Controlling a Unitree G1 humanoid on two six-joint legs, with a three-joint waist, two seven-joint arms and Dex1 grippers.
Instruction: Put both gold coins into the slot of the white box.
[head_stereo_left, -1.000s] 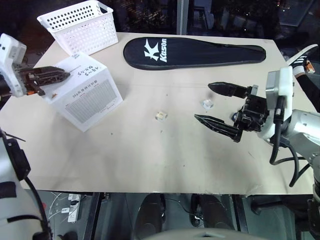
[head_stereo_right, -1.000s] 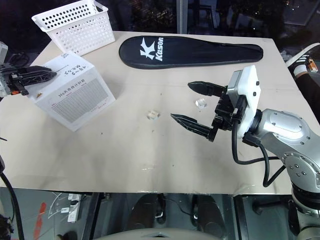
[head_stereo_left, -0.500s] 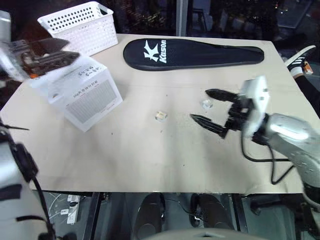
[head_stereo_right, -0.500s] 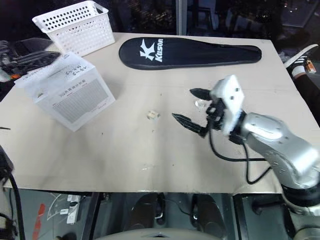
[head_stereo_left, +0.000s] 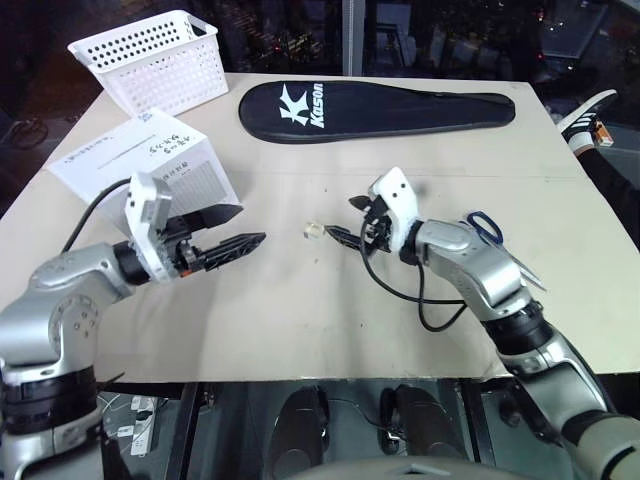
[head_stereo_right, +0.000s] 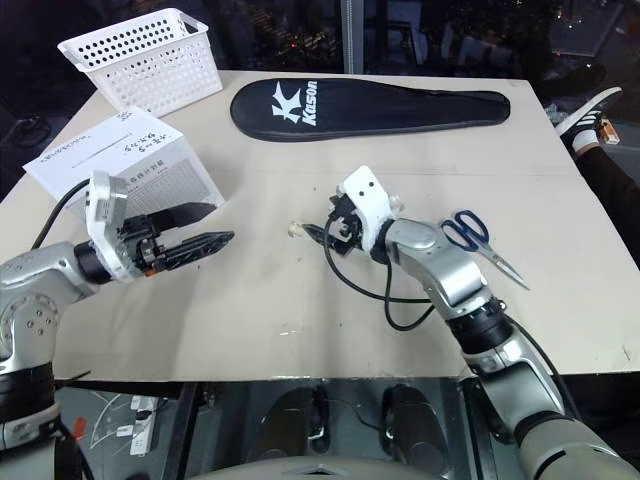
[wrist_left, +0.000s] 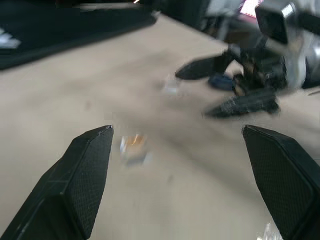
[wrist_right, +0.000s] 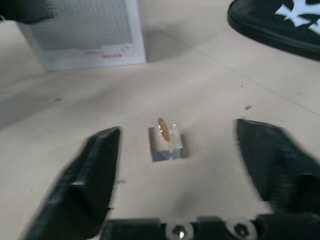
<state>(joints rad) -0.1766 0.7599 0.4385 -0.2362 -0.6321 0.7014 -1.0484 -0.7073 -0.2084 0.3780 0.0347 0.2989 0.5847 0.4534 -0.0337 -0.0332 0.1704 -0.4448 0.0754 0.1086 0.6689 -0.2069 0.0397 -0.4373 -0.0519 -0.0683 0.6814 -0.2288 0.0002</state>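
One gold coin (head_stereo_left: 314, 229) stands on edge in a small pale block (wrist_right: 165, 140) on the table. My right gripper (head_stereo_left: 340, 219) is open, with its fingertips on either side of the coin and not touching it. A second pale, blurred piece (wrist_left: 171, 86) lies farther back by the right gripper's fingers. My left gripper (head_stereo_right: 224, 222) is open and empty, low over the table in front of the white box (head_stereo_left: 190, 180), pointing toward the coin. A thin dark slot (head_stereo_right: 97, 146) crosses the box's written-on top face.
A white perforated basket (head_stereo_left: 150, 55) stands at the back left, behind the box. A long black racket cover (head_stereo_left: 380, 100) lies across the back. Blue-handled scissors (head_stereo_left: 488, 228) lie to the right of my right arm. The table (head_stereo_left: 300, 320) has bare room at the front.
The camera view has shifted. My left arm came down from the box's top to in front of it and opened. My right gripper moved left to the coin and its fingers narrowed.
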